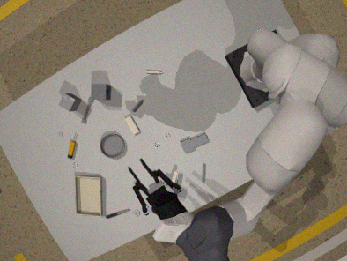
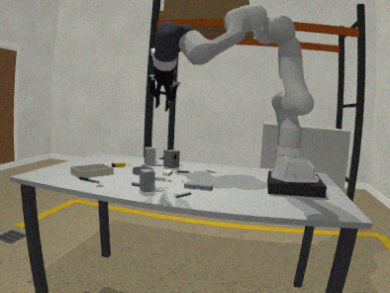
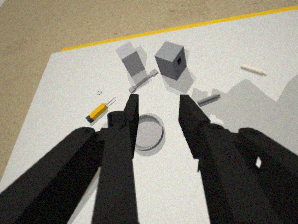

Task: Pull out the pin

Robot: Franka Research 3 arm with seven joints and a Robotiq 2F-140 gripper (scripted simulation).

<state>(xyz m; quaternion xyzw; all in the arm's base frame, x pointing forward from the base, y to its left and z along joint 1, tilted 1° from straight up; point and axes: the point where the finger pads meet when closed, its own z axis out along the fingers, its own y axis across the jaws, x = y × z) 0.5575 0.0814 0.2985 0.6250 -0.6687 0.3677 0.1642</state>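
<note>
Two grey blocks stand at the far left of the table. The larger block has a dark, empty hole in its side. The smaller block stands beside it. My gripper hangs high above the table, off to the side of a round grey dish. Its fingers stand partly closed, a gap between them and nothing in it. It is far from both blocks.
On the table lie a yellow-handled screwdriver, a cream tray, a cream bar, a cream rod, dark rods, and a flat grey piece. The arm's base stands at the right.
</note>
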